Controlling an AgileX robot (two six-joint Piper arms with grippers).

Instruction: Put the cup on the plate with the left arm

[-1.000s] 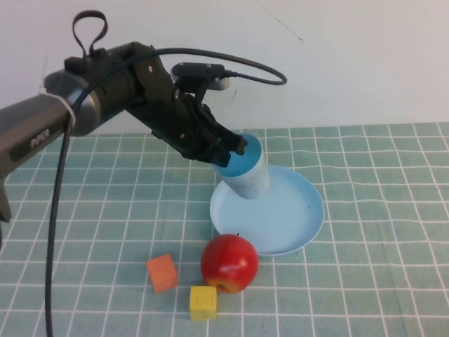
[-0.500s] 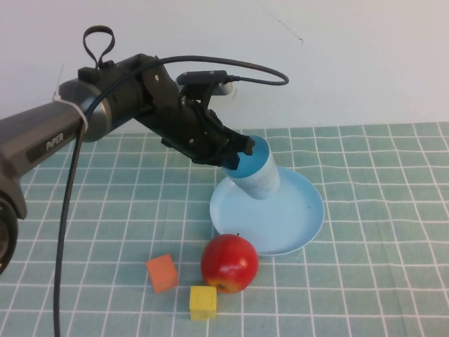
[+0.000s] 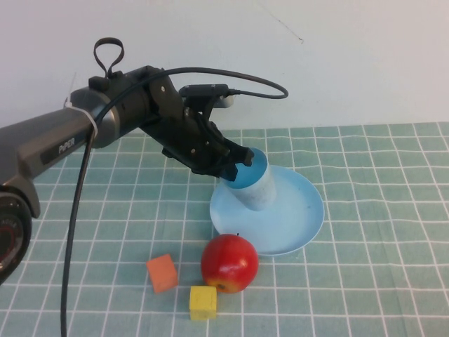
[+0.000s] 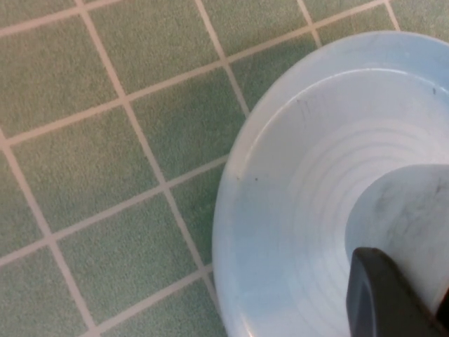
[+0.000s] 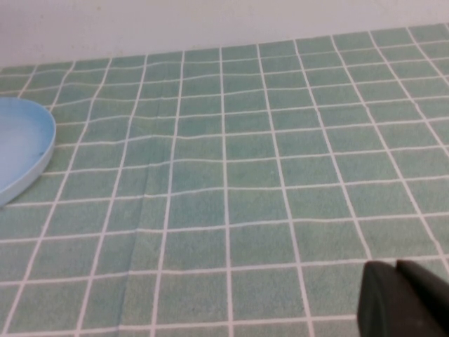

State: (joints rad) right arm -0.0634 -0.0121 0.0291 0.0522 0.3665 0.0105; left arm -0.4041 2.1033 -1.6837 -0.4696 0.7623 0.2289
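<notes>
My left arm [image 3: 77, 133] reaches in from the left, its left end effector [image 3: 235, 163] clamped on the cup [image 3: 254, 188]. My right end effector [image 5: 403, 298] shows only as a dark tip.

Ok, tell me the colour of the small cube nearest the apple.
Yellow small cube, clearest in the high view.

Light blue cup [image 3: 251, 184] tilted over plate's left side, possibly touching it, round light blue plate [image 3: 298, 217] on table
</notes>
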